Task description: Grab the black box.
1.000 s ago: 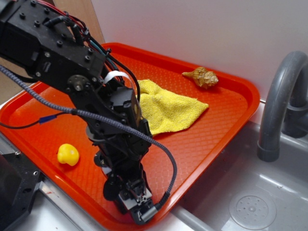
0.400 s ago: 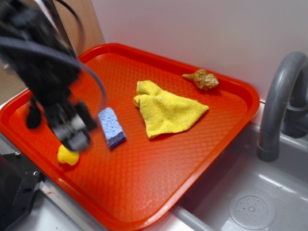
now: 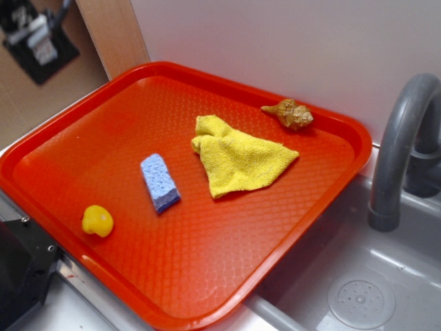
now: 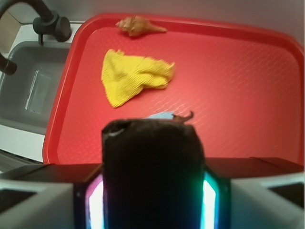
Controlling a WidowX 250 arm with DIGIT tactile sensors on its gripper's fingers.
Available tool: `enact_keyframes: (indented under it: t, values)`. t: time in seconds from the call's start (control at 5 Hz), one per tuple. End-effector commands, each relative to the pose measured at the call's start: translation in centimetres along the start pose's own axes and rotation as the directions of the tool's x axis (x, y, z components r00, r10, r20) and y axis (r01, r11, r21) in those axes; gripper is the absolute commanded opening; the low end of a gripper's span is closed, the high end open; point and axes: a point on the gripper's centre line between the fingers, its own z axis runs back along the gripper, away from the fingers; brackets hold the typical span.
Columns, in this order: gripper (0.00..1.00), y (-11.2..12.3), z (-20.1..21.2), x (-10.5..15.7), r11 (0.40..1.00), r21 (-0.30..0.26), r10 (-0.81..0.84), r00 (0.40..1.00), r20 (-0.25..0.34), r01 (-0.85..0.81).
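In the wrist view the black box, a glossy dark block with rounded top corners, fills the gap between my gripper's two lit pads, and the jaws are shut on its sides. It hangs high above the red tray. In the exterior view my gripper is small and blurred at the top left corner, off the tray's far left side. The box itself cannot be made out there.
On the tray lie a blue sponge, a yellow cloth, a seashell and a yellow duck. A grey tap and sink are to the right. A large black device sits at the bottom left.
The arm has risen from the tray's near edge and swung away to the far top left. The blue sponge, hidden behind the arm a second ago, now shows.
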Motion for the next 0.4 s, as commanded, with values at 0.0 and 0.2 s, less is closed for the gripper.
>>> enact_keyframes:
  t: [0.0,0.2]
  values:
    - [0.00,2.1,-2.6,3.0,0.995,0.077,-0.069,0.998,-0.010,0.070]
    - [0.00,2.2,-3.9,3.3,0.995,0.091,-0.050,0.999,-0.017,0.051]
